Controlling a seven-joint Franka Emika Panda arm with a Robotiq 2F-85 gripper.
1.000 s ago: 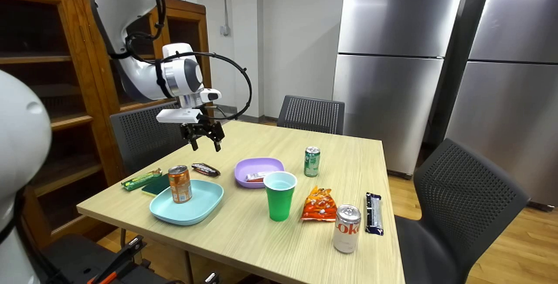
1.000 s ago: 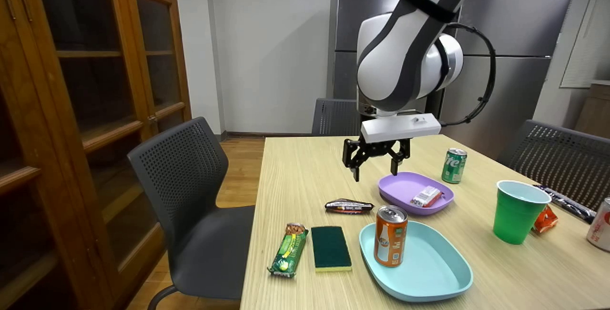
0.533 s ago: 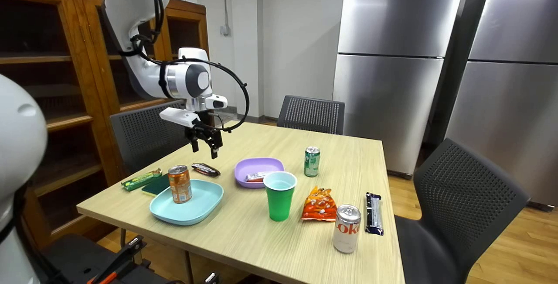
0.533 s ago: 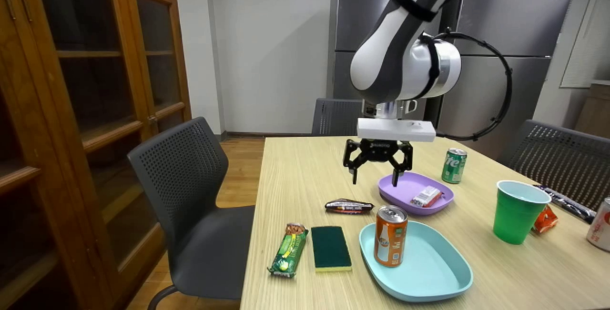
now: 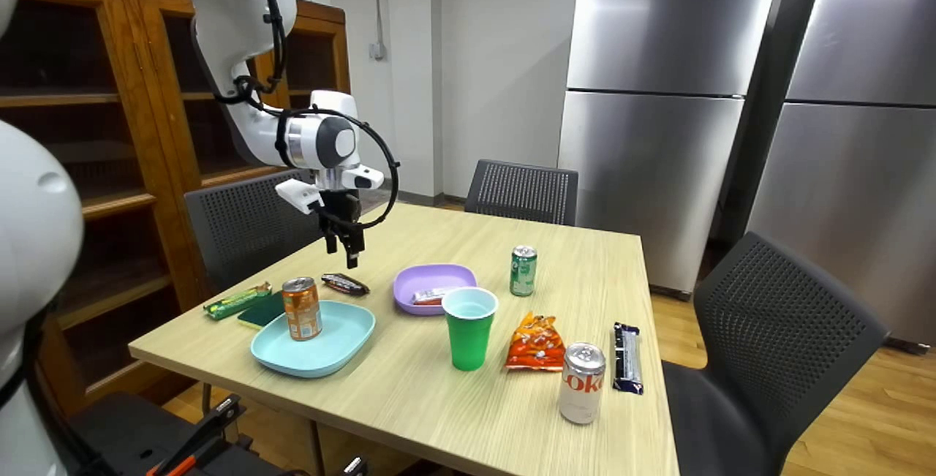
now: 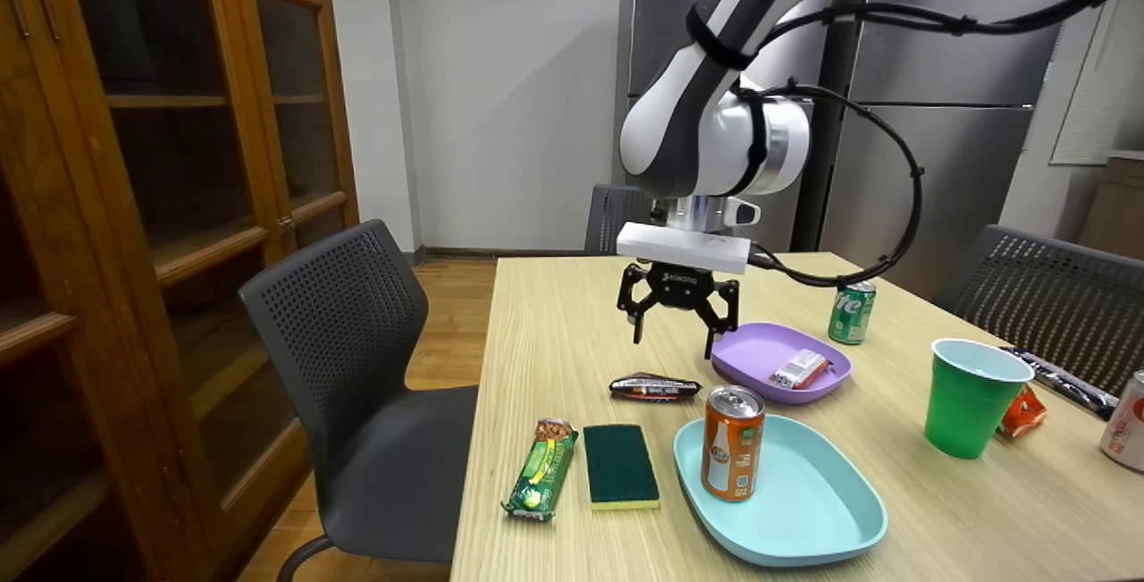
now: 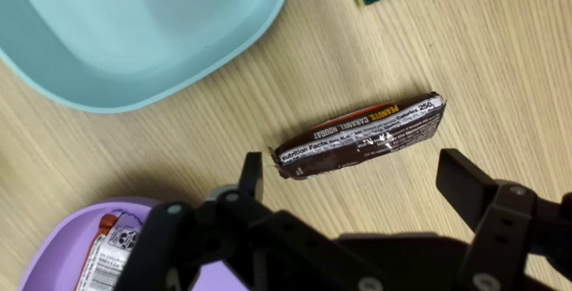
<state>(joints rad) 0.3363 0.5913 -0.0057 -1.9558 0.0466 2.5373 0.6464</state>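
My gripper (image 6: 674, 344) hangs over the table with its jaws wide apart and nothing between them; it also shows in the other views (image 5: 342, 255) (image 7: 351, 170). Below it lies a brown-wrapped peanut-caramel bar (image 7: 362, 137), flat on the wood and not touched. The bar (image 6: 655, 387) sits between the purple plate (image 6: 746, 357) and the dark green sponge (image 6: 619, 466). A red and white packet (image 7: 105, 255) rests in the purple plate. An orange can (image 6: 733, 448) stands upright in the light blue tray (image 6: 822, 484). In the wrist view only that can's base shows.
A green-wrapped bar (image 6: 543, 470) lies beside the sponge. A green cup (image 5: 469, 337), a green can (image 5: 523, 271), an orange snack bag (image 5: 536, 348), a Coke can (image 5: 582, 384) and a dark-wrapped bar (image 5: 627, 359) occupy the table's other side. Chairs surround the table.
The gripper has come lower and turned about its upright axis, shifting toward a place above the brown bar. Its jaws have stayed wide apart, and the objects on the table have not moved.
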